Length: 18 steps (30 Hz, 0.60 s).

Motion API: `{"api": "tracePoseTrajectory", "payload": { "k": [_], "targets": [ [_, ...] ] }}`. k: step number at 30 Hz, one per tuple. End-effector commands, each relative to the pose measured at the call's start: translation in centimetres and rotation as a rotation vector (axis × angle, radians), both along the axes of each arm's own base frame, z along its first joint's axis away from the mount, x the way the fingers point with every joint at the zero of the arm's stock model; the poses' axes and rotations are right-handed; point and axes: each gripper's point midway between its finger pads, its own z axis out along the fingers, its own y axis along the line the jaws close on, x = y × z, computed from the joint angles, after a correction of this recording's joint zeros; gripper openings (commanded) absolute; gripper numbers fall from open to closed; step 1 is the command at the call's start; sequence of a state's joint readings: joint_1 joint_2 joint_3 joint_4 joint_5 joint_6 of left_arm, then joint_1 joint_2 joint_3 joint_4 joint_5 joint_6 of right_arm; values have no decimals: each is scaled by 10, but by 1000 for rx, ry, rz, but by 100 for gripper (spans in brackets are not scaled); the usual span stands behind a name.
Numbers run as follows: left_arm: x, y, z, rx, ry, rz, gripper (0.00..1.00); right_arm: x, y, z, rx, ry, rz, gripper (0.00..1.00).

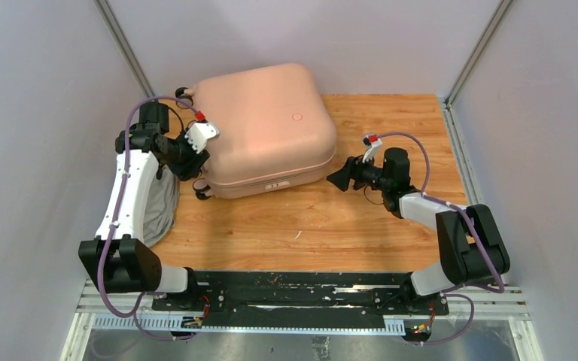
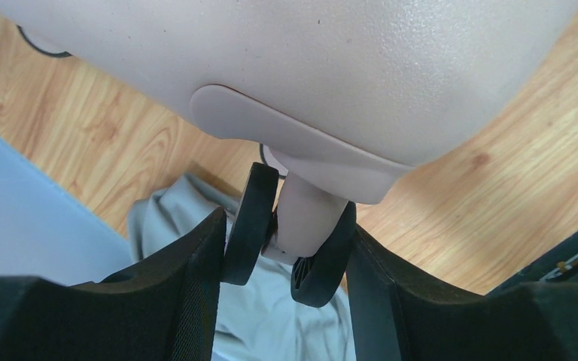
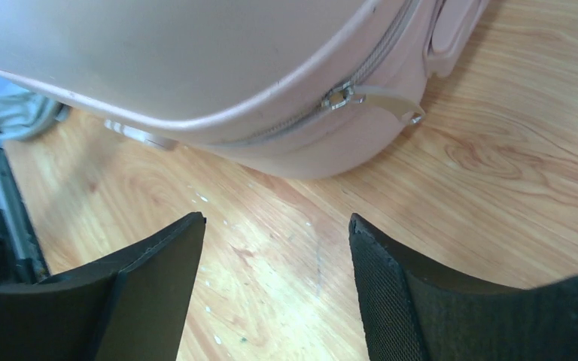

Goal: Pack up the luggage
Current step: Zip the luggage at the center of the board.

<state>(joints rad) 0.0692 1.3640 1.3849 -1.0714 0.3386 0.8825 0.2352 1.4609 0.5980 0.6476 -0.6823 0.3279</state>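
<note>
While the luggage (image 1: 260, 124) is lying closed on the wooden surface (image 1: 391, 218), toward its far left part, my left claw (image 2: 284, 226) is clenching one wheel (image 2: 250, 222) and my right claw (image 3: 275, 226) is hanging released near the zipper pull (image 3: 380, 99). I am fearing that the wheel may swivel or slip out of this grasp, so the smooth shell may be sliding away when I am pulling the zipper.

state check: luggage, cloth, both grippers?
Luggage: lid shut, lying flat on the table.
Cloth: crumpled at the table's left edge, outside the luggage.
Left gripper: shut on a wheel of the luggage.
Right gripper: open, empty, near the luggage's zip corner.
</note>
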Motion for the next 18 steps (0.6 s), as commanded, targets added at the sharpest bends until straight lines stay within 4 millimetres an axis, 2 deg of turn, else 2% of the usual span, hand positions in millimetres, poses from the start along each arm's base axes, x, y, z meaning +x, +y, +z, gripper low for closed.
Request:
{"api": "tracePoseTrajectory", "payload": {
  "k": [1,8,15,18],
  "targets": [
    [11,-22,23,-161,-96,22,0,11,-16,-13,-164,-31,-19,74],
    [4,-20,11,-156,-69,18,0,44,-29,-8,-308,-141,-58,76],
    [3,-15,11,-138,-80,18,0,70,-16,1,-305,-193,10,72],
    [3,-15,12,-138,-84,16,0,72,-7,6,-278,-207,52,68]
  ]
}}
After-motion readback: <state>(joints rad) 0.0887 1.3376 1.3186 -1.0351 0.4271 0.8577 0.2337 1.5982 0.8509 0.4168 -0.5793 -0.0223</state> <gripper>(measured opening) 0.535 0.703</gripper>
